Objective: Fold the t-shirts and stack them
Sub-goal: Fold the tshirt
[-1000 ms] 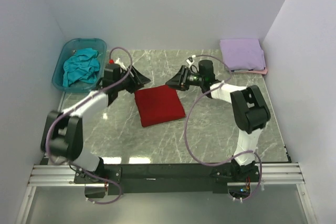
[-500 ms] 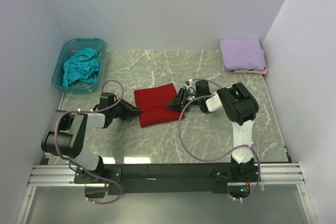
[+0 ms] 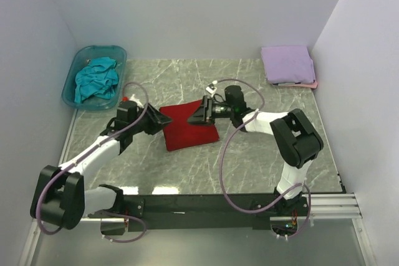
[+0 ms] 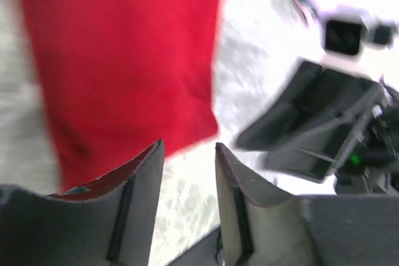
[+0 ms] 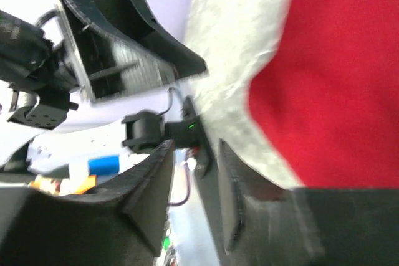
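Centrally, the red shirt (image 3: 189, 128) is laid folded flat on the table (image 3: 174, 169), with bare marble left all round it. Its left edge is flanked by the left gripper (image 3: 159, 124), and the right gripper (image 3: 194, 116) is seen over its far right corner. Both pairs of jaws are held part-way apart, with nothing gripped. The lavender shirt (image 3: 287, 63) is stacked on the pink shirt (image 3: 313, 83) in the far right corner, well apart. The teal shirt (image 3: 96, 79) is heaped in the tub (image 3: 100, 48), far left.
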